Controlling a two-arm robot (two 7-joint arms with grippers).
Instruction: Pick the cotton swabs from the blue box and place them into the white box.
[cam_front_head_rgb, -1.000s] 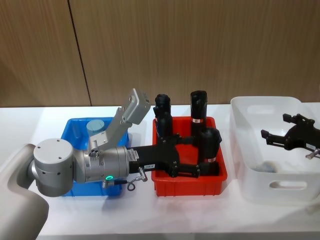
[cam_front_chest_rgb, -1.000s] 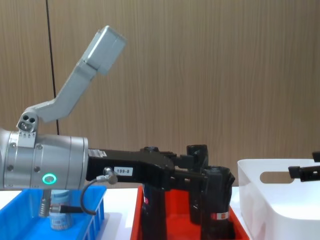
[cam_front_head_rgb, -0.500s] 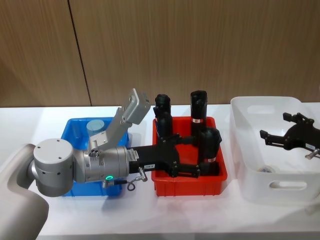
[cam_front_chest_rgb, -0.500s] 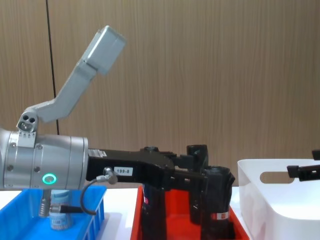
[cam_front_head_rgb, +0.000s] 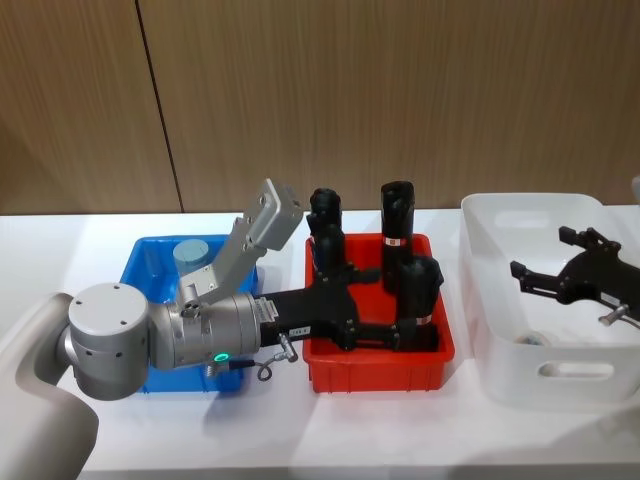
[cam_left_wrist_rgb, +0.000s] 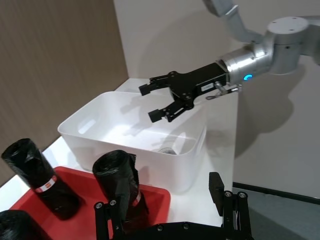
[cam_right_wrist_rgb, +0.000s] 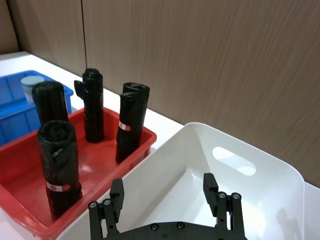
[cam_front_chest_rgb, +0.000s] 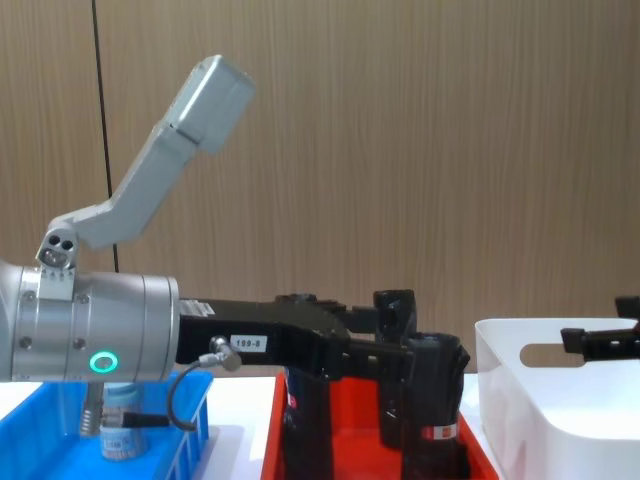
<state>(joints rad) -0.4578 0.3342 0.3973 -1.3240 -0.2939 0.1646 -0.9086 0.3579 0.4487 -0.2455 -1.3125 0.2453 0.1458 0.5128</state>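
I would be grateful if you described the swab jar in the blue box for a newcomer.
Three bins stand in a row on the white table; the blue box is leftmost. At its back stands the swab jar: short and clear with a pale blue lid, unlike the tall black rolls in the red crate.

Head view: high, facing forward and down on the white surface (cam_front_head_rgb: 380, 425), whole row in frame. Chest view: low, side-on, near. Left wrist view: looks across the red plastic crate (cam_left_wrist_rgb: 150, 200) to the glossy white plastic bin (cam_left_wrist_rgb: 145, 165). Right wrist view: looks over both toward the bright blue slotted basket (cam_right_wrist_rgb: 12, 117). Crate common to all four.
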